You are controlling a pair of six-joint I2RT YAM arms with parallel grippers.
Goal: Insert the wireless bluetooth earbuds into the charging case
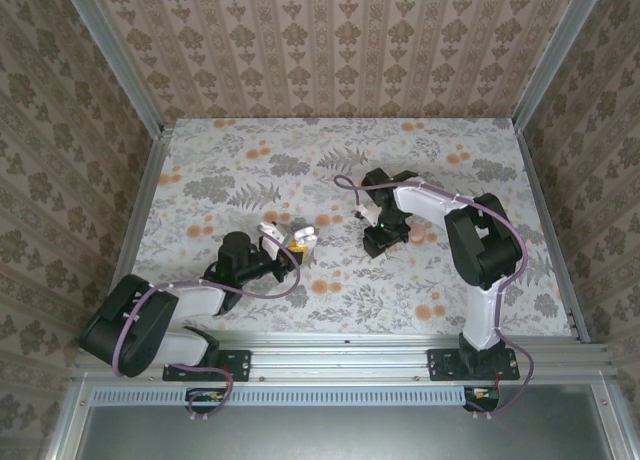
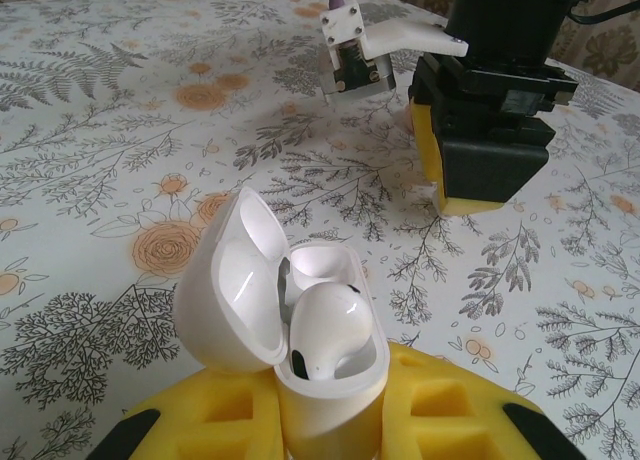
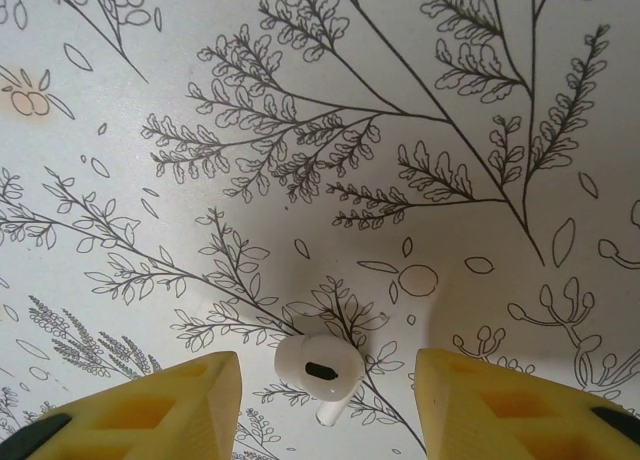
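Observation:
The charging case (image 2: 330, 395) stands upright with its lid (image 2: 232, 285) swung open to the left. My left gripper (image 2: 330, 435) is shut on its lower body between yellow fingers (image 2: 455, 420). One white earbud (image 2: 328, 330) sits in the case's near socket. In the top view the case (image 1: 303, 237) is at the tip of the left gripper (image 1: 295, 244). A second earbud (image 3: 320, 368) lies on the floral tablecloth, stem pointing toward the camera. My right gripper (image 3: 325, 410) hangs open over it, one yellow finger (image 3: 165, 405) on each side, neither touching it.
The right gripper (image 2: 488, 130) hangs just beyond the case, a short gap of flowered tablecloth (image 1: 330, 160) between them. Patterned walls (image 1: 330, 40) and a metal frame (image 1: 545, 220) enclose the table on three sides.

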